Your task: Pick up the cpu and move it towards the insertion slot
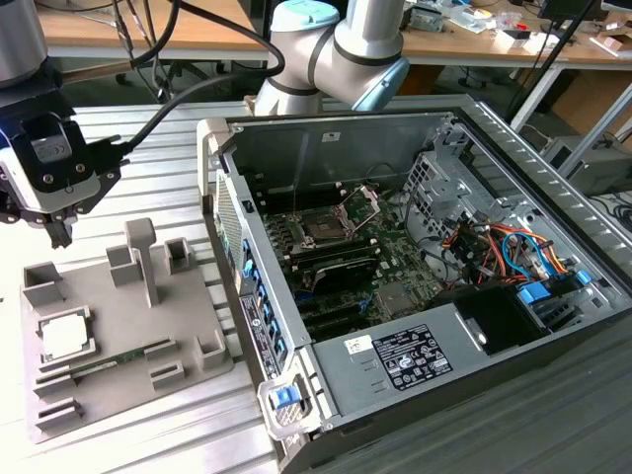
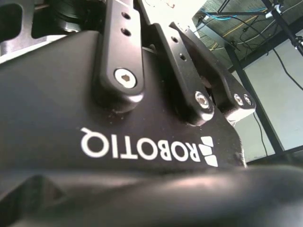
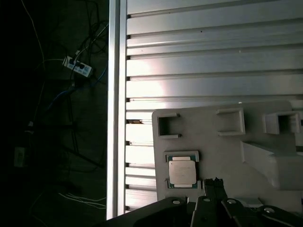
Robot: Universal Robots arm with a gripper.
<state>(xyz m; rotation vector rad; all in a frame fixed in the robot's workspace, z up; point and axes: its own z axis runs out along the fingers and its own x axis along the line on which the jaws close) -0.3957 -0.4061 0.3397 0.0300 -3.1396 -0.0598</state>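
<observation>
I am hovering my tool (image 1: pixel 61 235), closed and empty; the small silvery square cpu (image 1: pixel 66 336) is lying in its grey plastic holder (image 1: pixel 148 341) at six o'clock from it. I am judging that squaring over its edges matters most.

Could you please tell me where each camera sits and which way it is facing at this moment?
Exterior view: off the arm, raised, looking down on the grey holder tray and open computer case; the arm and gripper show.
First wrist view: at the wrist, facing down past the gripper at the cpu in the tray.
Second wrist view: at the wrist, facing close along the gripper's black housing toward the room.
Shared: exterior and first wrist views both show cpu, tray, gripper.
</observation>
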